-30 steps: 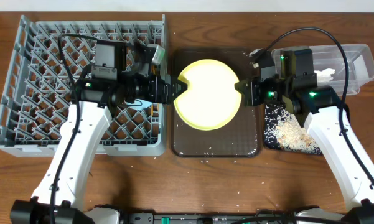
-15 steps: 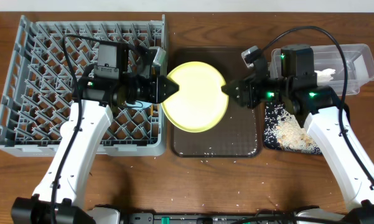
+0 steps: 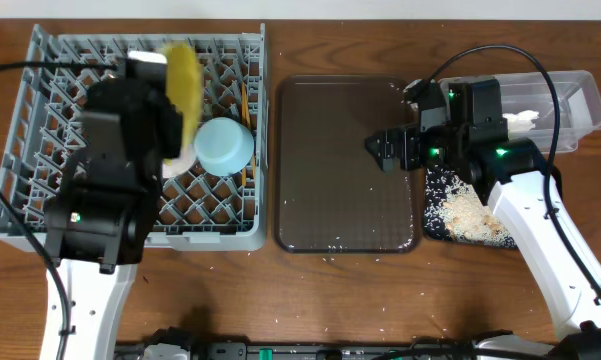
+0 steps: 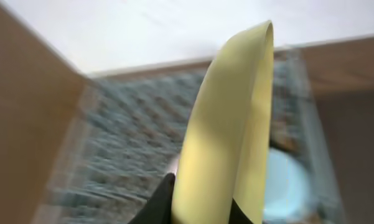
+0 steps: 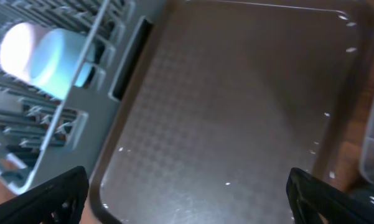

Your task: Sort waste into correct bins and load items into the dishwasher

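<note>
Left gripper [image 4: 199,214] clamps yellow plate [image 4: 227,124] edge-up over dish rack [image 3: 40,120], upper left; shallow rim grip risks slippage onto blue bowl [image 3: 223,145]. Right gripper [image 3: 385,150] gapes wide, empty.

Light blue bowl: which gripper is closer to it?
Left. The left gripper, clamping the yellow plate, is above the rack beside the light blue bowl; the right gripper hovers over the brown tray.

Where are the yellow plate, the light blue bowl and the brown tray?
yellow plate [image 4: 227,124]: left wrist view, middle of its broad face.
light blue bowl [image 3: 223,146]: overhead view, middle of its round body.
brown tray [image 3: 345,170]: overhead view, bare floor near its middle.
</note>
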`<state>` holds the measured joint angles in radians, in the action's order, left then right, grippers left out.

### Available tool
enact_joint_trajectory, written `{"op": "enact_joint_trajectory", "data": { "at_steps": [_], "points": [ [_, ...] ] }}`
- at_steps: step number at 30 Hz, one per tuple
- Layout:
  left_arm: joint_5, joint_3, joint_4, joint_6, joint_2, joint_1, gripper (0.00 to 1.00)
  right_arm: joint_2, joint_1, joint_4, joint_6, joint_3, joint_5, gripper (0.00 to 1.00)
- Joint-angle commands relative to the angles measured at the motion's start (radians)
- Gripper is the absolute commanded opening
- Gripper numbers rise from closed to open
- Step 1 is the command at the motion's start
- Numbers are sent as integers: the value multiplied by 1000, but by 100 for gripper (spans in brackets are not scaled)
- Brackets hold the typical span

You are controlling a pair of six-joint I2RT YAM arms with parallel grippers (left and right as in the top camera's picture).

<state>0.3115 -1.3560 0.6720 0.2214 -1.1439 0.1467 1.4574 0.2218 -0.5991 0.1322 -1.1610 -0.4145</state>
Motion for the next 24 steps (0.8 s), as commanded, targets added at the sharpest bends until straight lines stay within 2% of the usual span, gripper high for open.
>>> {"op": "enact_joint_trajectory", "data": {
  "at_steps": [1,4,8,13,17,24],
  "points": [
    [214,-5,-61,294,-54,-39,7,-19,1,-12,24,0,52,99],
    [213,-4,-58,316,-121,-99,7,-19,1,-26,24,0,53,99],
    [213,0,-54,276,-217,-147,8,-19,1,-45,24,0,86,99],
    [214,0,-166,285,-315,-163,7,-19,1,-54,24,0,100,99],
    [309,0,-208,305,-380,-169,7,-19,1,-63,24,0,100,99],
    [259,3,-202,306,-426,-229,7,-19,1,-73,24,0,100,99]
  ]
}}
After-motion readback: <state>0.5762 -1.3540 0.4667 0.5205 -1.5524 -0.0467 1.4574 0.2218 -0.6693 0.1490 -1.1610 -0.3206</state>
